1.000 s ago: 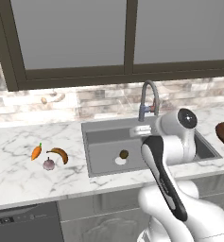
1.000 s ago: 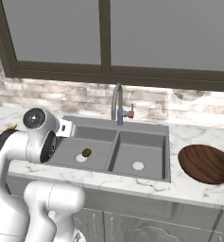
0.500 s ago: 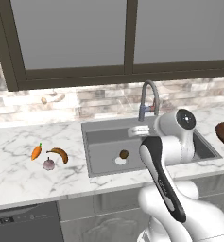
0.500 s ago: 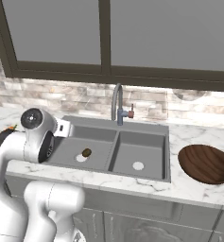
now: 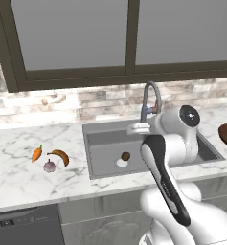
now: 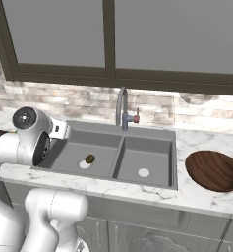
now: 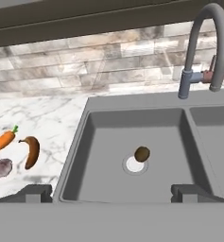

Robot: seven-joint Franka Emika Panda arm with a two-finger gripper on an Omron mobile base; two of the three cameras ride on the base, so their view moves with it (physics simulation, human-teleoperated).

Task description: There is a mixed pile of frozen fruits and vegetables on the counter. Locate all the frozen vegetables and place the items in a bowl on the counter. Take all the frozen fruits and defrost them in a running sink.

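A white marble-look counter with grey veins [image 5: 19,167] runs beneath a dark-framed window [image 5: 129,38] and a pale stone-tile backsplash [image 7: 85,56] in this rendered kitchen. Set into it is a dark grey rectangular double-basin sink [image 7: 132,123], its grey arched gooseneck tap [image 7: 212,42] standing at the back, behind the divider between the two basins. To the right of the sink, a dark reddish-brown wooden-looking round bowl [image 6: 214,170] sits on the counter with nothing visible inside it. The white arm's two-finger gripper [image 7: 111,191] hangs above the front edge of the left basin, its jaws spread wide and holding nothing. A small brown oval kiwi [image 7: 142,153] rests on the floor of the left basin, just beside the pale round drain [image 7: 133,165]. On the counter left of the sink lie a curved brownish-yellow banana [image 7: 32,150], a small orange carrot with a green tip [image 7: 4,138] and a small round pinkish-white bulb [image 7: 2,166], close together.
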